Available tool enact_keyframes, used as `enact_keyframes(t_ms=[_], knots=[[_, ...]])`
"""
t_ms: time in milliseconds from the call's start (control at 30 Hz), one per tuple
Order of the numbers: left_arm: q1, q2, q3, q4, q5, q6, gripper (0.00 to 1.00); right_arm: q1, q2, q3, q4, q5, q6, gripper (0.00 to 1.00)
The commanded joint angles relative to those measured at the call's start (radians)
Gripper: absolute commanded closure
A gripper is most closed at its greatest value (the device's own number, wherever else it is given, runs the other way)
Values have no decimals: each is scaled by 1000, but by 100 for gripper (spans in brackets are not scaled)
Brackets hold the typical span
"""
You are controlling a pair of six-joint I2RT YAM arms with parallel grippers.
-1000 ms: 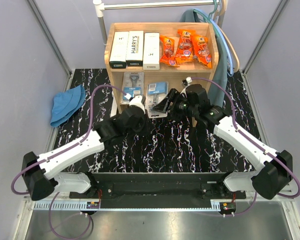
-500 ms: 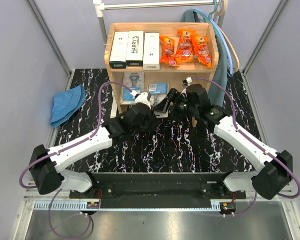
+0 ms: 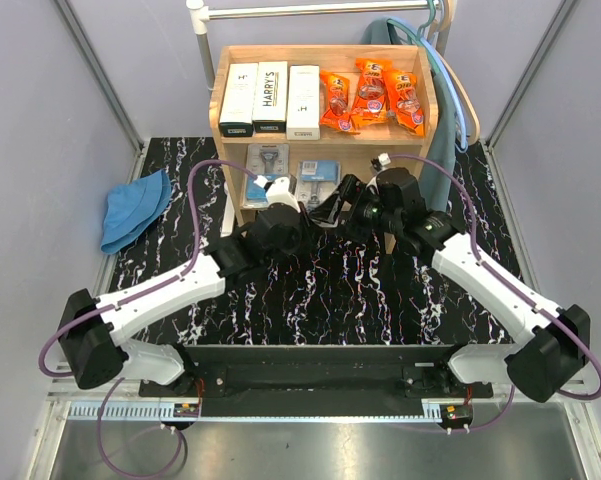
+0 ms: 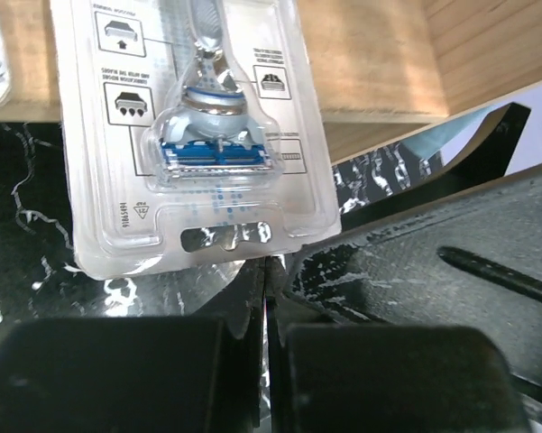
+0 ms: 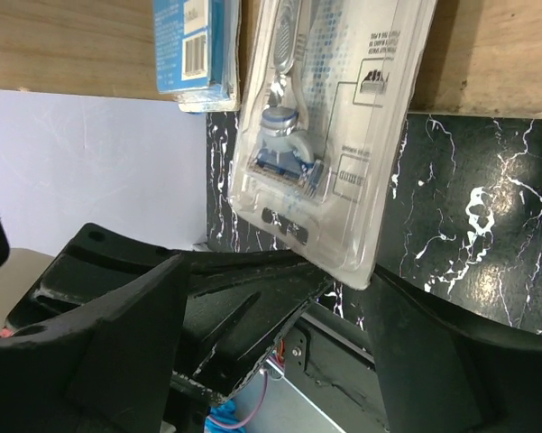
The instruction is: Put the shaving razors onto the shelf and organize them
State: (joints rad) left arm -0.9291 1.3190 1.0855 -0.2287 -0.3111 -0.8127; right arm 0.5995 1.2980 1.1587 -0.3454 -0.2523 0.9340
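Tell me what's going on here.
Razor packs are being stocked on a wooden shelf. White boxes and orange pouches already sit on the top tier. Two blister cards stick out of the lower tier. The left pincer is shut at one card's bottom edge, the right pincer open around a card's corner.

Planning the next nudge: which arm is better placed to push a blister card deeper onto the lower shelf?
Left, probably: the left claw, shut, meets the blister card's overhanging bottom edge with the shelf straight ahead; the right claw stands open.
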Motion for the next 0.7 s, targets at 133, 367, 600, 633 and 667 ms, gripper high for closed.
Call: enact_keyframes(t_ms=[133,367,600,633,667], knots=[[-4,46,27,121,-31,-2,100,-33,-115,33,-38,64,-23,11],[7,109,85,111,-26,18,100,-38,-199,21,-87,82,-23,9],[12,125,105,117,-31,32,100,-37,-302,22,-148,100,-23,8],[15,135,108,114,-39,33,100,-38,-312,22,-159,102,-21,8],[18,140,116,98,-39,33,100,-38,-330,22,-165,104,-23,8]])
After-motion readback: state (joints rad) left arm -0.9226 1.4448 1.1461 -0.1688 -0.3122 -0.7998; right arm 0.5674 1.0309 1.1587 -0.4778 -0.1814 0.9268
